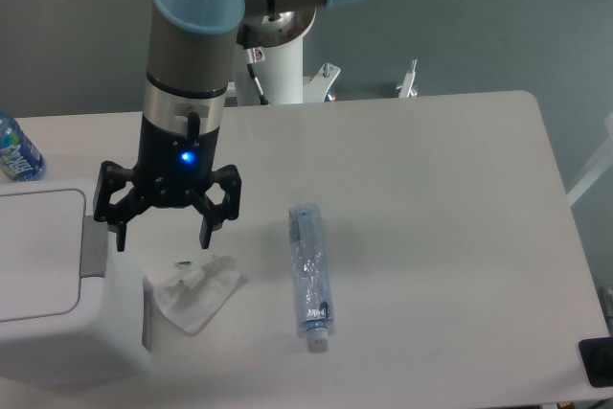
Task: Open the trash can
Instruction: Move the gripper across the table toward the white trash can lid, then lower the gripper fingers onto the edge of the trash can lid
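Gripper (161,239) spread wide, holding nothing, beside trash can (57,284)

The arm is reaching down over the tabletop's left part, wrist tilted, its gripper (161,238) pointing down at a slant with fingers spread wide apart.

A white table (450,189) carries a white trash can (53,284) at its left edge, a crumpled tissue (196,291) just beside it, a clear plastic bottle (310,275) lying flat near the middle, and a blue-labelled bottle (14,150) at the far left corner
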`<state>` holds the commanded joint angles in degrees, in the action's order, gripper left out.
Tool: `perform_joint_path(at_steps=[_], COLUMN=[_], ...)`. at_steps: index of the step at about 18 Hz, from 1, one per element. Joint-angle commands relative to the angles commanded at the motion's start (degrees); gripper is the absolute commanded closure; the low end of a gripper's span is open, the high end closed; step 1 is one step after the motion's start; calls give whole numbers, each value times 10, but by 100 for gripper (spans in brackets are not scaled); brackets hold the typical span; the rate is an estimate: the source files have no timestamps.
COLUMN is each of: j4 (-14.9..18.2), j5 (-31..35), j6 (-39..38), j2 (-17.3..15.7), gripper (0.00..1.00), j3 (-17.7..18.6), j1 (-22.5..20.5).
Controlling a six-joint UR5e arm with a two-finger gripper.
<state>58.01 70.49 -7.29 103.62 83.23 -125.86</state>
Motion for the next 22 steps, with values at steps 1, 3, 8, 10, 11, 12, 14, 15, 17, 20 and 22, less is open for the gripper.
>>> perform_joint_path(at_steps=[1, 3, 8, 10, 11, 12, 14, 15, 17, 20, 22], j4=[0, 0, 0, 0, 0, 0, 0, 0, 0, -2, -10], j5=[0, 0, 0, 0, 1, 0, 1, 1, 1, 1, 2], j6=[0, 0, 0, 0, 0, 0, -1, -1, -1, -1, -2], j2=[0, 1, 4, 4, 4, 4, 4, 3, 4, 4, 6], gripper=[0, 0, 0, 0, 0, 0, 0, 0, 0, 0, 0], j3=[0, 0, 3, 3, 3, 3, 2, 2, 3, 3, 3], j1=[1, 2, 3, 3, 3, 4, 7, 7, 8, 10, 12])
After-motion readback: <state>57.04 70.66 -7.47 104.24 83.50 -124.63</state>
